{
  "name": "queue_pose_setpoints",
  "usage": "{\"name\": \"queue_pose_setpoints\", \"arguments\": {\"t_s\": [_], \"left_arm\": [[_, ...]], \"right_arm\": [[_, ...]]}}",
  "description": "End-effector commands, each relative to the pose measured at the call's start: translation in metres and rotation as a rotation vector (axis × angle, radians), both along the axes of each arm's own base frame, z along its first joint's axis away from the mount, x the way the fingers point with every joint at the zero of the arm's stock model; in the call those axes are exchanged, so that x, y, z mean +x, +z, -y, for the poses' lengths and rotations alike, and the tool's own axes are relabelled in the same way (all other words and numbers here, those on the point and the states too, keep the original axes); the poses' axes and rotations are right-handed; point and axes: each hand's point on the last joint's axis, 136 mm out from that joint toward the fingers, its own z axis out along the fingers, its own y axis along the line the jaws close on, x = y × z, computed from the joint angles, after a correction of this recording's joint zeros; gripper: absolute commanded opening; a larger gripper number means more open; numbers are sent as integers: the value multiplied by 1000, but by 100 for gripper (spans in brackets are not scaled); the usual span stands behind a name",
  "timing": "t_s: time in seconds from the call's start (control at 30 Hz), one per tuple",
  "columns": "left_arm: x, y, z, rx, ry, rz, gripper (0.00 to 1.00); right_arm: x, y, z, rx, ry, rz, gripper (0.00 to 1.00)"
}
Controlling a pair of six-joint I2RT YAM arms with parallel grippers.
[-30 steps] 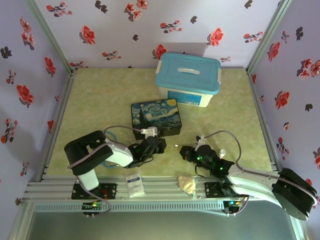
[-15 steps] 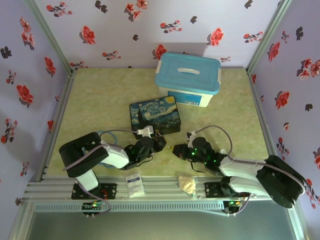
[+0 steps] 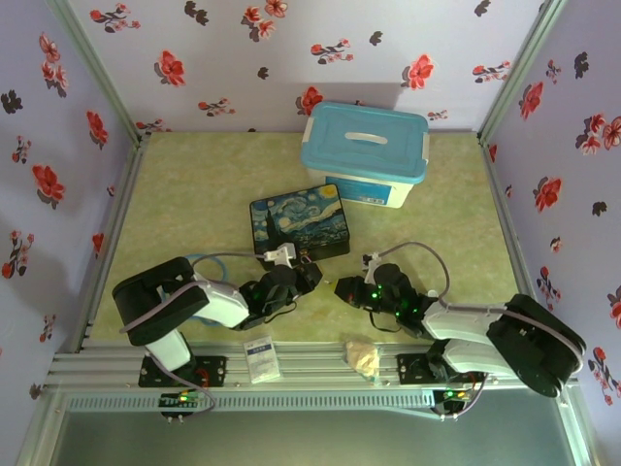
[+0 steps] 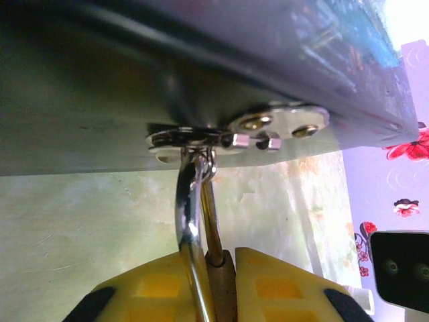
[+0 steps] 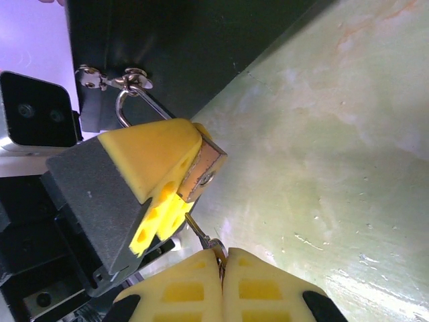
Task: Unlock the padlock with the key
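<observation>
The left hand [image 4: 214,292] pinches the brass padlock [image 5: 204,171], hanging from the painted tin's clasp [image 5: 110,80]. The right hand [image 5: 223,272], pressed together on the key [image 5: 198,229], holds its tip just beside the keyhole [image 5: 207,178]; next, I judge, comes seating and turning it.

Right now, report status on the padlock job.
Left gripper shut on padlock, shackle hooked through tin clasp. Right gripper shut on key, tip at the padlock's base, seating unclear. Nothing between key and lock.
</observation>
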Motion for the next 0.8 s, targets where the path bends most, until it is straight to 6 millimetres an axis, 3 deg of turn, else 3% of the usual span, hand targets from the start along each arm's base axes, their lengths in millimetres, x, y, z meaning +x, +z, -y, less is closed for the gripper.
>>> {"name": "queue_pose_setpoints", "arguments": {"t_s": [0.0,0.77], "left_arm": [[5,29,5,-116,11,25,0],[4,43,12,-198,-1,23,0]], "right_arm": [[8,14,-9,47,5,37,0],[18,10,-2,60,-42,61,0]]}}
